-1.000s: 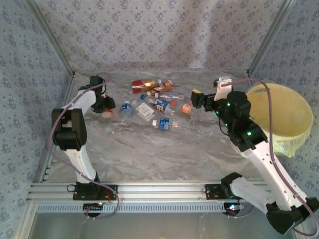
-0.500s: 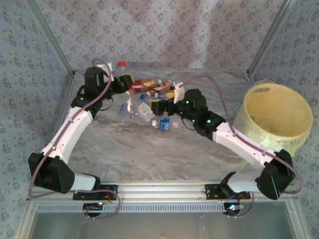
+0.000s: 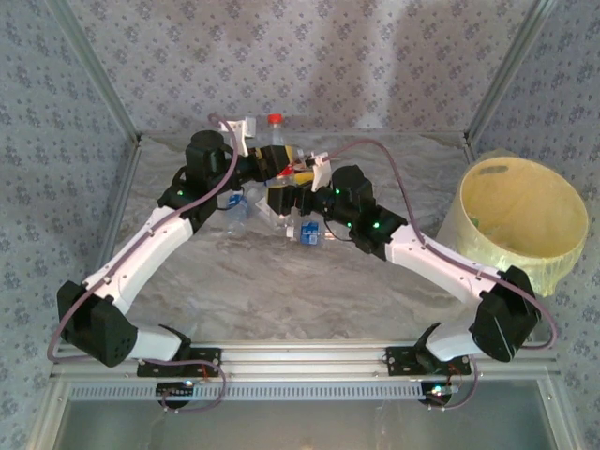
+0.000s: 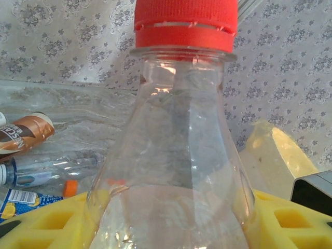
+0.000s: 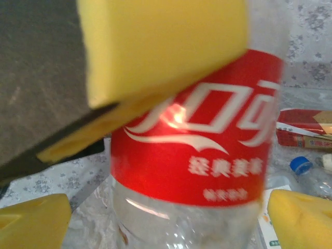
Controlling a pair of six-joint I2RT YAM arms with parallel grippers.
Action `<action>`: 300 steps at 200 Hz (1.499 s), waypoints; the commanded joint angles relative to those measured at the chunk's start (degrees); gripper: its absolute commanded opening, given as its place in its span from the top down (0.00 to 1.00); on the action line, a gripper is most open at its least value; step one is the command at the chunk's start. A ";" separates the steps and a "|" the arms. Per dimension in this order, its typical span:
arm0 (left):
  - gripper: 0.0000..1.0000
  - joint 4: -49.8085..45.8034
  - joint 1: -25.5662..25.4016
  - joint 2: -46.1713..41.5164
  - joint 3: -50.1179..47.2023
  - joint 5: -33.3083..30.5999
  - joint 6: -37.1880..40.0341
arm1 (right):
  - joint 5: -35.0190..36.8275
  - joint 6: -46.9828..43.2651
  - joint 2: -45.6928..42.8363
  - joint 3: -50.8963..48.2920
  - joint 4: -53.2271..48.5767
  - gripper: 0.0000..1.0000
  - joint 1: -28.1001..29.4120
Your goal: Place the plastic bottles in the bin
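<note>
A clear plastic bottle (image 3: 276,141) with a red cap (image 4: 185,23) and a red label (image 5: 199,155) stands upright above the table's far middle. My left gripper (image 3: 265,167) is shut on it, its yellow pads (image 4: 41,223) pressed on the bottle's shoulder. My right gripper (image 3: 281,195) is open just below, with its yellow pads (image 5: 33,223) either side of the bottle's lower body (image 5: 187,223). More plastic bottles (image 3: 311,232) lie on the table under the arms. The pale-yellow bin (image 3: 525,220) stands at the right edge.
A brown-labelled bottle (image 4: 23,136) and a flattened clear one (image 4: 46,171) lie on the marbled table (image 3: 281,291). A blue cap (image 5: 301,165) and a red-labelled bottle (image 5: 303,135) lie at the right of the right wrist view. Patterned walls close the back and sides.
The left arm has carried the red-capped bottle up and rightward to the table's middle. The right arm has swung left from the bin side and brought its open jaws around that bottle.
</note>
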 commanded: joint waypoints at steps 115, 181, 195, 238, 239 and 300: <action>0.18 2.96 -0.59 1.48 3.80 6.42 -1.15 | 4.69 -4.82 2.61 5.43 -5.23 0.40 0.71; 0.02 3.91 -0.62 -7.13 -0.04 1.76 2.93 | 12.13 -9.44 -2.54 4.17 -15.57 0.43 -1.77; 0.02 4.55 -0.56 -10.61 -3.46 -5.03 3.80 | 14.66 -10.61 -5.25 4.47 -20.12 0.43 -3.04; 0.02 1.79 -0.58 -15.81 -9.77 -20.71 6.05 | 19.34 -13.79 -17.01 1.27 -26.47 0.42 -10.04; 0.02 1.67 -0.56 -15.81 -9.76 -20.87 6.09 | 19.47 -13.86 -17.31 1.24 -26.49 0.42 -10.26; 0.02 -3.83 -0.52 -12.85 -9.89 -23.16 4.87 | 21.89 -13.57 -30.58 -0.41 -27.50 0.44 -25.91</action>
